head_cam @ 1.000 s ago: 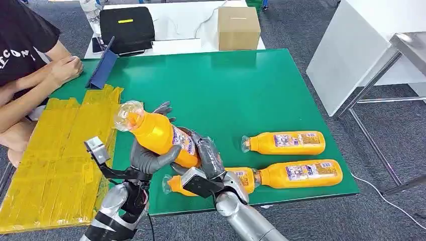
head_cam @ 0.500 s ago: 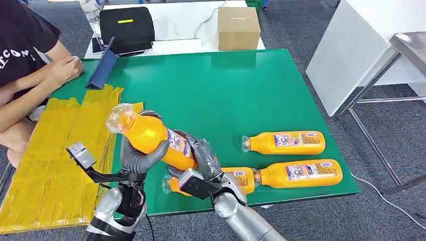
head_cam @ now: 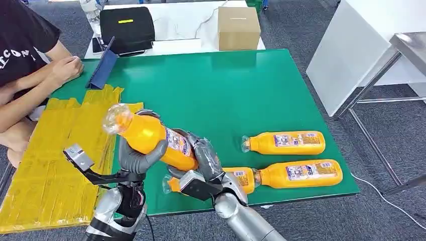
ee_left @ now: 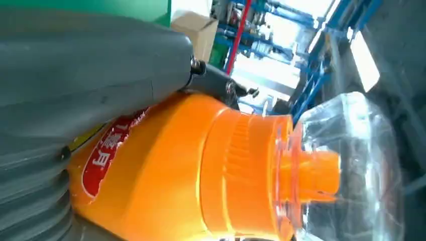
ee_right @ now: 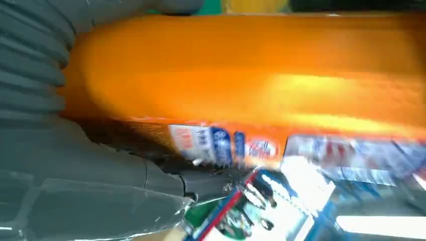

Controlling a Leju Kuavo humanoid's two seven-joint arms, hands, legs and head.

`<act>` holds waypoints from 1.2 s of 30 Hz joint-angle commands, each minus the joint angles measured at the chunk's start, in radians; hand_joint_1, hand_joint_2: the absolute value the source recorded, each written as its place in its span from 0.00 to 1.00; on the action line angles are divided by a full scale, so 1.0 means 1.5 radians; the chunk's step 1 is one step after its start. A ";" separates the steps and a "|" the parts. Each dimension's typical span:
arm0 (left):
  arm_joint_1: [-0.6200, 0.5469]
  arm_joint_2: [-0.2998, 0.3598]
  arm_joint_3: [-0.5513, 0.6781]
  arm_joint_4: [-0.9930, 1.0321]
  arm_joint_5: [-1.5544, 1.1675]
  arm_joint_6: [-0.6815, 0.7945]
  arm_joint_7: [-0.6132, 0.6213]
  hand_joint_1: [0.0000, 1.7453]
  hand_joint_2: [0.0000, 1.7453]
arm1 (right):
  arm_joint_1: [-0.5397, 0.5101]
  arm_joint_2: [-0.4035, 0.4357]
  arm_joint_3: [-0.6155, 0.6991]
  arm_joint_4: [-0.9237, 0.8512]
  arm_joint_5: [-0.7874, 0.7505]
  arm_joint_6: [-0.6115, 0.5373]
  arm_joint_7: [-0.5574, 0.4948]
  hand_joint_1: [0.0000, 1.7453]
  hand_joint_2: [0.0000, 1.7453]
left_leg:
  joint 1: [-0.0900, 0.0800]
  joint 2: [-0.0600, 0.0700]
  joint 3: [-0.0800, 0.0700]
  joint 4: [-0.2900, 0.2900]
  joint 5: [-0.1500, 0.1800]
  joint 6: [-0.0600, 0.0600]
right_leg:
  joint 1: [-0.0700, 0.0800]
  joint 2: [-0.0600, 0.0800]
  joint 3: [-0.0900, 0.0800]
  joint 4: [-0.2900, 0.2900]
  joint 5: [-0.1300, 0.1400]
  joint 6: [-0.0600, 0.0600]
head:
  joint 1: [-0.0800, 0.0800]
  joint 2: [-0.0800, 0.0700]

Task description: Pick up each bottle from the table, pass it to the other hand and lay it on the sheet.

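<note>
On the green worktop (head_cam: pixel 226 85), three orange bottles are seen lying on their sides near the right front edge: one (head_cam: pixel 284 142) farther back, one (head_cam: pixel 299 173) nearer the front, and a third (head_cam: pixel 241 178) partly hidden behind the right hand (head_cam: pixel 206 160). A yellow sheet (head_cam: pixel 45 160) is spread over the left side, where a person's arms (head_cam: pixel 45 80) are rested at its far end. A black bag (head_cam: pixel 126 27) and a cardboard box (head_cam: pixel 238 27) are set on a white table beyond. A fourth bottle (head_cam: pixel 150 138) is held tilted above the worktop's front, cap toward the sheet. The left hand's (head_cam: pixel 138 155) fingers (head_cam: pixel 150 153) are wrapped around its upper body; the right hand's fingers are closed on its lower end.
</note>
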 commanded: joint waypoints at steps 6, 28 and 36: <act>-0.051 0.104 0.043 0.070 -0.663 0.384 -0.016 1.00 1.00 | 0.078 -0.091 -0.060 -0.273 -0.061 0.087 0.059 0.00 1.00 | 0.000 -0.001 0.003 -0.001 -0.001 -0.001 | 0.000 -0.001 0.003 0.000 -0.001 -0.001 | 0.000 0.000; -0.227 0.230 0.114 0.622 -1.296 0.228 0.330 1.00 1.00 | 0.140 -0.082 -0.183 -0.332 -0.130 0.256 0.059 0.00 1.00 | 0.001 0.003 0.003 0.000 -0.001 -0.001 | 0.001 0.001 0.002 0.000 0.000 -0.001 | 0.000 0.000; -0.205 0.190 0.178 0.635 -1.197 0.224 0.255 1.00 1.00 | 0.139 -0.080 -0.182 -0.318 -0.125 0.251 0.065 0.00 1.00 | 0.001 0.003 0.006 -0.001 -0.001 -0.003 | 0.001 0.003 0.005 0.000 0.000 -0.002 | 0.000 0.000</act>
